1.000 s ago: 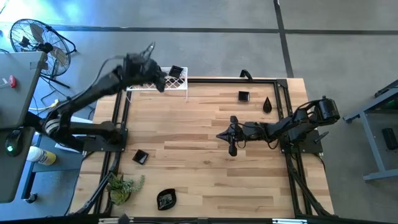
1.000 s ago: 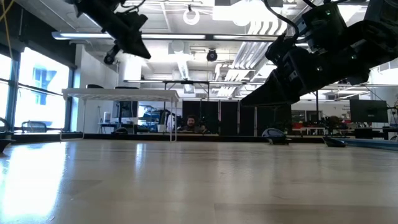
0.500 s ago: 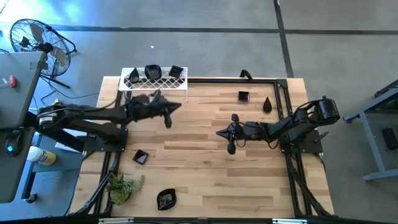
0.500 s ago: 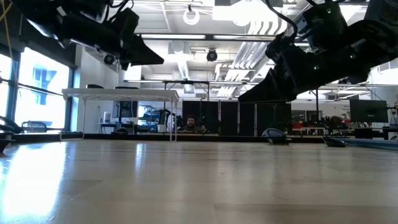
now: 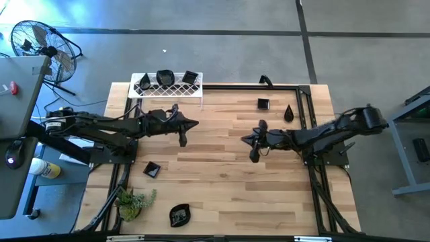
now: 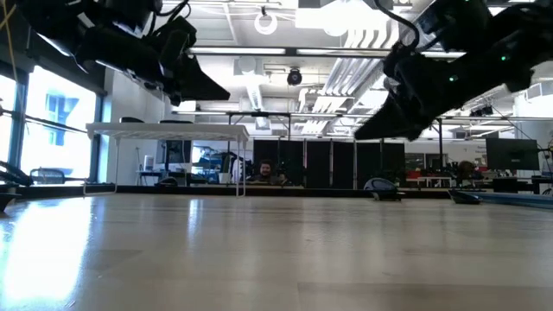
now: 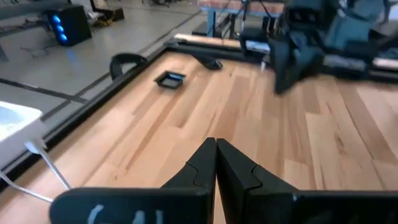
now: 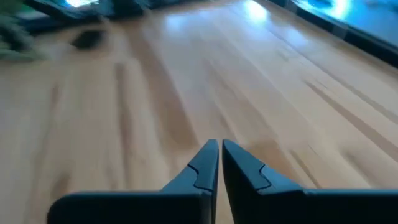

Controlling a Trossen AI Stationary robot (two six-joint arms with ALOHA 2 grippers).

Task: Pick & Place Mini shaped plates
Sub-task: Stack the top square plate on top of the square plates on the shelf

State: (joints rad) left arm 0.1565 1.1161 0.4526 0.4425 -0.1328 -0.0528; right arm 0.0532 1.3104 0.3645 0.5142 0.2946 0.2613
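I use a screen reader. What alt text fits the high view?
Two dark arms meet over a wooden table, left gripper and right gripper empty, jaws shut. Black mini plates lie scattered; three sit on a white rack.

I see a pale wooden table of smooth, lightly sheened planks, framed in matt black metal. At upper left, glossy black plates sit on a white wire rack.

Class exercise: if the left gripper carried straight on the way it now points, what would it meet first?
Probably the right gripper. The left gripper, jaws shut and empty, points across bare table towards it. Depth is unclear; it might pass just beside it.
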